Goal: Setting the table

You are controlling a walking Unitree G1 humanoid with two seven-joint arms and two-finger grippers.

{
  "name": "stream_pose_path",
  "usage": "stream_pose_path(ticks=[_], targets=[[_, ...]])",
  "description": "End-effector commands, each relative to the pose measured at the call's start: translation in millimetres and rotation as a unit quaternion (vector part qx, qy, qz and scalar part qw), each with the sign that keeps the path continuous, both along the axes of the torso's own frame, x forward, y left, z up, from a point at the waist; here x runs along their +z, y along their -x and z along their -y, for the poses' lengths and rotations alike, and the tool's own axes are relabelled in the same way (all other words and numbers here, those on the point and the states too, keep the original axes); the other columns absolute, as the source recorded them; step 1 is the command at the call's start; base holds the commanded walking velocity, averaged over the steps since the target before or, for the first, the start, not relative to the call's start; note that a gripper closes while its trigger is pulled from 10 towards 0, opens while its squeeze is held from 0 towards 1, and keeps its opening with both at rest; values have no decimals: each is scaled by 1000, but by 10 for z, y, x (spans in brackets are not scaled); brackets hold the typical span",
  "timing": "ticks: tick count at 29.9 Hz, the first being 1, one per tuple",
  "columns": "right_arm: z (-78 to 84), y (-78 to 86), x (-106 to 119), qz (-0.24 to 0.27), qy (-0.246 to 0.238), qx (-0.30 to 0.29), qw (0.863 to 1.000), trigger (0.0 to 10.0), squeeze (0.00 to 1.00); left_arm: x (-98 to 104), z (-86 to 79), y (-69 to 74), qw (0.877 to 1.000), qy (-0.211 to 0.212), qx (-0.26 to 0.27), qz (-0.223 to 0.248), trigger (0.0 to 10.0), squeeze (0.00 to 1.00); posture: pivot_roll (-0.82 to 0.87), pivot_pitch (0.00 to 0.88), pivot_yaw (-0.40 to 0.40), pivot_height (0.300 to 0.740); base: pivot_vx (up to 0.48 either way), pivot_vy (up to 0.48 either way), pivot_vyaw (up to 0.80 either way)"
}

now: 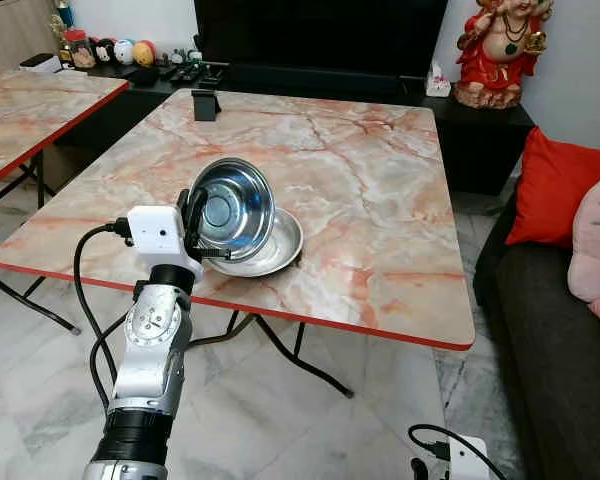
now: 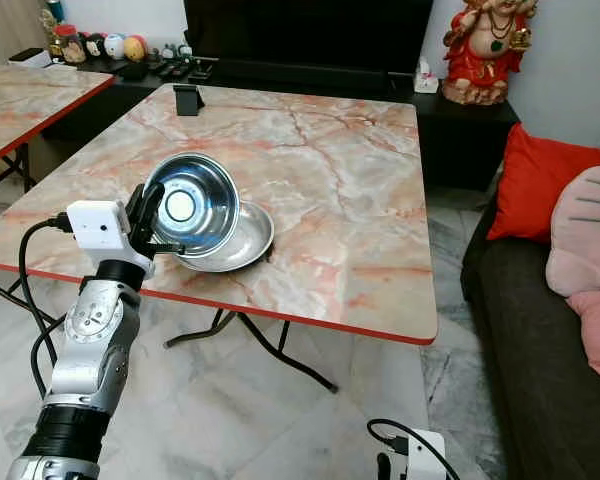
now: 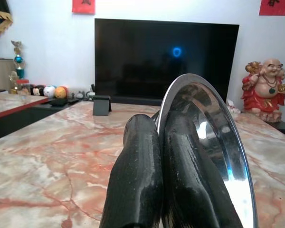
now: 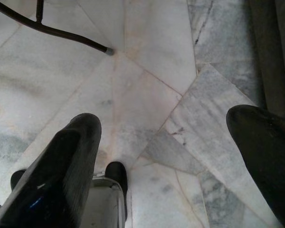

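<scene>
I see the left gripper (image 1: 202,232) clamped on the rim of a tilted steel bowl (image 1: 235,208), over a plate (image 1: 276,250) on the table (image 1: 380,200). Right gripper (image 4: 168,156) hangs spread wide above the floor (image 4: 147,61).

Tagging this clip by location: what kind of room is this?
Most likely a home living room: a big television on a low cabinet, a dark sofa with a red cushion, and a marble-look folding table where the left gripper holds a steel bowl.
</scene>
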State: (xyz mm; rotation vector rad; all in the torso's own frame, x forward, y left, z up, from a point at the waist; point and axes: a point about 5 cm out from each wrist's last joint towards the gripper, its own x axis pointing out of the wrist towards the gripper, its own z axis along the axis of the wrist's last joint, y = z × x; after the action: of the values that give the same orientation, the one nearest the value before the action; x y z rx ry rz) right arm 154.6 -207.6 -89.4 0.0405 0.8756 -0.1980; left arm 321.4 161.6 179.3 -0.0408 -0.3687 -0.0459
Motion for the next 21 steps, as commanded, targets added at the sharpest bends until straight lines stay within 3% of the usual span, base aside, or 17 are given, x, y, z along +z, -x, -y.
stream_pose_path(ticks=[1,16,21], targets=[[-6,9,-6,-3,-3,-1,1000,10000,0,58,2,-18,1000,8,-4,6,10000,0,-31,0,-23,740,0,0,0],[-13,10,-12,-9,-10,5,1000,10000,0,108,-11,-41,1000,15,2,12,10000,0,-31,0,-23,740,0,0,0],[-15,8,-12,-9,-11,5,1000,10000,0,112,-10,-42,1000,15,3,13,10000,0,-31,0,-23,740,258,0,0]])
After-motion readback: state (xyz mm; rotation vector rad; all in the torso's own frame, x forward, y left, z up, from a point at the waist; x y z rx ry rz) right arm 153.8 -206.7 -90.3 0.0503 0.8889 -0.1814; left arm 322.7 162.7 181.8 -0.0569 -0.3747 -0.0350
